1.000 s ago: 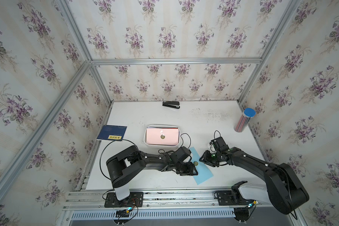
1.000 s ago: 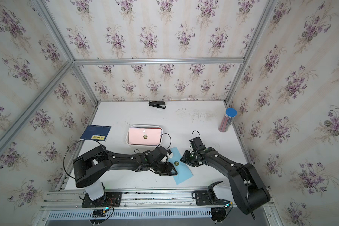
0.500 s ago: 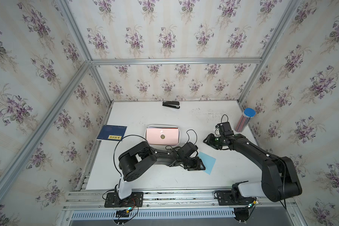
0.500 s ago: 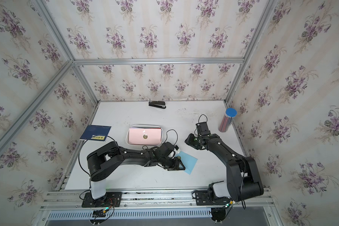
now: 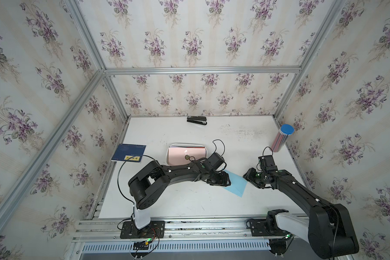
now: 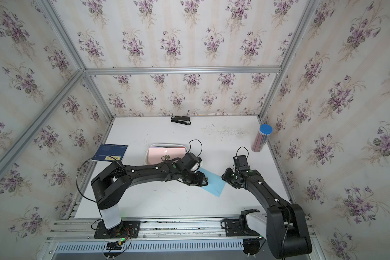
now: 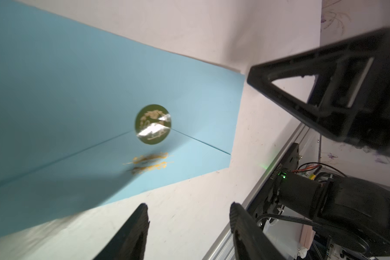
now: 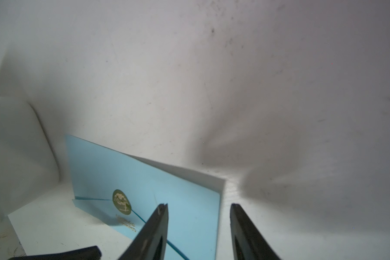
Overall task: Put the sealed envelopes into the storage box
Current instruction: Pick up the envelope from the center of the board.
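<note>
Although both top views show the blue envelope (image 5: pixel 236 186) (image 6: pixel 216 185) lying slanted on the table (image 5: pixel 167 202) between the two grippers, near and right of the box (image 5: pixel 167 155) (image 6: pixel 147 155), they hide its left end under the left gripper (image 5: pixel 221 180) (image 6: pixel 200 180). The wrist views fill that in. From the left wrist the envelope (image 7: pixel 88 101) shows its flap side with a round dark green seal (image 7: pixel 153 125) and gold print just beside it. The left gripper (image 7: pixel 189 209) has its jaws standing apart with only bare table between them, the tips just off the envelope's long edge. From the right wrist the same envelope (image 8: pixel 178 186) and seal (image 8: pixel 121 202) appear. The right gripper (image 8: pixel 198 209) (image 5: pixel 249 177) also stands parted, straddling the right end: one finger (image 8: pixel 158 225) over the paper, its partner over bare table. Whether it touches the paper I cannot tell. Only the top views show the box, where a pink envelope (image 5: pixel 178 157) lies on top of others, its near right corner covered by the left arm. Only they show the stapler (image 5: pixel 196 120) at the far edge.
</note>
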